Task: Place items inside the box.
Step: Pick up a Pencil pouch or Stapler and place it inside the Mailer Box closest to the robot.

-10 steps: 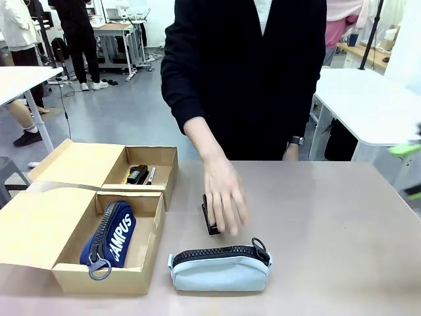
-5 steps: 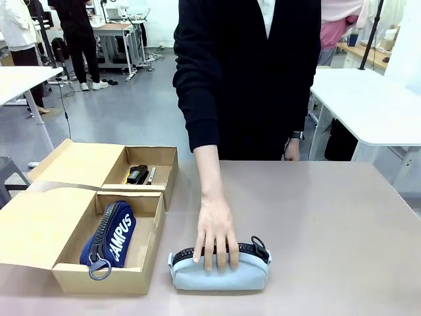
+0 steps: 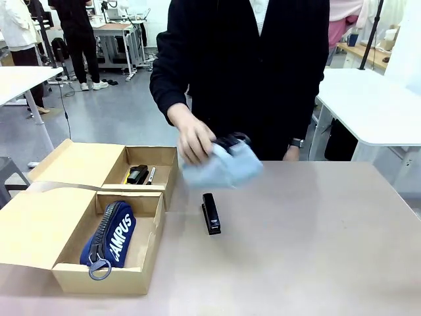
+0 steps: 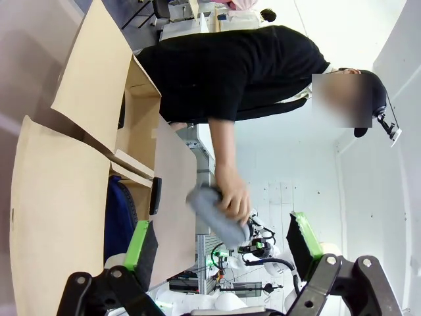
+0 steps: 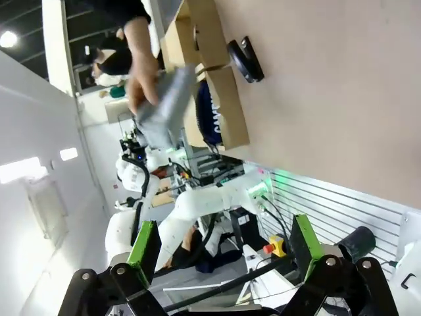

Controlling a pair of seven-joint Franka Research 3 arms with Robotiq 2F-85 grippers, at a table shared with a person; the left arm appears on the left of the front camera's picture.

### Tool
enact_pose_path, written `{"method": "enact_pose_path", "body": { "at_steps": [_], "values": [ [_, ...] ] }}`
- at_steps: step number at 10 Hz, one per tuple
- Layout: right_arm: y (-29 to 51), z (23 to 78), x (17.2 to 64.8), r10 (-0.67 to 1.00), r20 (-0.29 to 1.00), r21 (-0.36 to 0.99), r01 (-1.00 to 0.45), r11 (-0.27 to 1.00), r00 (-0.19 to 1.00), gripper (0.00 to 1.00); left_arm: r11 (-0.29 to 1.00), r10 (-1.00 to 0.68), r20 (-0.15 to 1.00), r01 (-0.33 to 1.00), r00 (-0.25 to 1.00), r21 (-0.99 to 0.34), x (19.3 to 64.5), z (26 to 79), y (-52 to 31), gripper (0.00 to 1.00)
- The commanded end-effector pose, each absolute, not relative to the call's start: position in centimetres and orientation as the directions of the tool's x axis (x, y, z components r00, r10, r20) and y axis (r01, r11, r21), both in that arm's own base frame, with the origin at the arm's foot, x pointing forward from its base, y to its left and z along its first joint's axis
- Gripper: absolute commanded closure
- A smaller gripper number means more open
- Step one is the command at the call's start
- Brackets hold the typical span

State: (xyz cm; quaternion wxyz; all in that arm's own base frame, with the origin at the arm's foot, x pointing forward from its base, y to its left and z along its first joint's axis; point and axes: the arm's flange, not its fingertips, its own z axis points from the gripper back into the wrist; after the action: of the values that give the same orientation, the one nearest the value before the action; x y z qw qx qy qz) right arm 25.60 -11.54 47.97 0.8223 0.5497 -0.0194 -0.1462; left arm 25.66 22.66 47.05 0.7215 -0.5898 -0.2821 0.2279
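The left gripper (image 4: 219,227) hangs out past the box lids, its green-padded fingers (image 4: 139,240) spread wide with nothing between them. At the left end of the table (image 3: 316,237) sit two open cardboard boxes, their lids folded out to the left. The near box (image 3: 148,260) holds the CAMPUS pouch (image 3: 113,238), lying lengthwise with its zip ring at the near end. Just beyond it, the far box (image 3: 168,172) holds a boxed stapler (image 3: 138,174). The knife (image 3: 128,176) lies tight against the stapler's left side, only a sliver of yellow showing. A slim pale thing lies just right of that stapler, too small to name.

Right of the far box, the person's hand (image 3: 193,141) grips the grey pouch (image 3: 227,166) by its left end. The hand holds the pouch up in the air, clear of the table, and the pouch is blurred. Nearer than the pouch, a loose stapler (image 3: 211,213) lies flat on the table. It is right of the near box, apart from it, and points near to far. Farther right, the person's other hand (image 3: 291,153) is at the table's far edge, with a watch on the wrist. The right gripper (image 5: 222,227) looks back across the table toward the boxes. Its fingers also stand wide apart and hold nothing.
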Motion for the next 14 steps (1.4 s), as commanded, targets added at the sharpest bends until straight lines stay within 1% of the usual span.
{"method": "enact_pose_path", "body": {
  "at_steps": [1, 3, 4, 5, 6, 7, 8, 9, 11, 12, 14],
  "values": [
    [-8.2, 48.0, 25.7, -0.213, -0.109, 0.902, 0.187, 0.390, 0.971, 0.00, 0.195, 0.662, 0.154, 0.030, 0.734, -0.980, 25.6, 47.0, 22.5, 0.00],
    [-3.4, 49.2, 27.9, -0.122, -0.107, 0.851, 0.154, 0.501, 0.987, 0.00, 0.195, 0.662, 0.154, 0.030, 0.734, -0.980, 25.6, 47.0, 22.5, 0.00],
    [0.5, 49.8, 29.6, -0.067, -0.130, 0.784, 0.144, 0.603, 0.989, 0.00, 0.195, 0.662, 0.154, 0.030, 0.734, -0.980, 25.6, 47.0, 22.5, 0.00],
    [2.9, 49.9, 30.6, -0.047, -0.129, 0.754, 0.128, 0.644, 0.991, 0.00, 0.195, 0.662, 0.154, 0.030, 0.734, -0.980, 25.6, 47.0, 22.5, 0.00],
    [6.9, 50.1, 31.7, -0.030, -0.151, 0.672, 0.125, 0.730, 0.988, 0.00, 0.195, 0.662, 0.154, 0.030, 0.734, -0.980, 25.6, 47.0, 22.5, 0.00],
    [10.6, 50.3, 32.3, 0.018, -0.139, 0.633, 0.074, 0.771, 0.990, 0.00, 0.195, 0.662, 0.154, 0.030, 0.734, -0.980, 25.6, 47.0, 22.5, 0.00],
    [14.6, 50.0, 32.9, 0.007, -0.110, 0.566, 0.057, 0.822, 0.994, 0.00, 0.195, 0.662, 0.154, 0.030, 0.734, -0.980, 25.6, 47.0, 22.5, 0.00],
    [18.6, 49.4, 33.3, 0.014, -0.077, 0.470, 0.024, 0.882, 0.997, 0.00, 0.195, 0.662, 0.154, 0.030, 0.734, -0.980, 25.6, 47.0, 22.5, 0.00],
    [25.9, 47.3, 34.0, 0.107, 0.027, 0.375, -0.110, 0.921, 0.994, 0.00, 0.195, 0.662, 0.154, 0.030, 0.734, -0.980, 25.6, 47.0, 22.5, 0.00],
    [20.8, 49.3, 31.7, 0.073, -0.047, 0.507, -0.039, 0.861, 0.996, 0.00, 0.195, 0.662, 0.154, 0.030, 0.734, -0.980, 25.6, 47.0, 22.5, 0.00],
    [20.8, 49.3, 31.7, 0.073, -0.047, 0.507, -0.039, 0.861, 0.996, 0.00, 0.195, 0.662, 0.154, 0.030, 0.734, -0.980, 25.6, 47.0, 22.5, 0.00]
  ]
}}
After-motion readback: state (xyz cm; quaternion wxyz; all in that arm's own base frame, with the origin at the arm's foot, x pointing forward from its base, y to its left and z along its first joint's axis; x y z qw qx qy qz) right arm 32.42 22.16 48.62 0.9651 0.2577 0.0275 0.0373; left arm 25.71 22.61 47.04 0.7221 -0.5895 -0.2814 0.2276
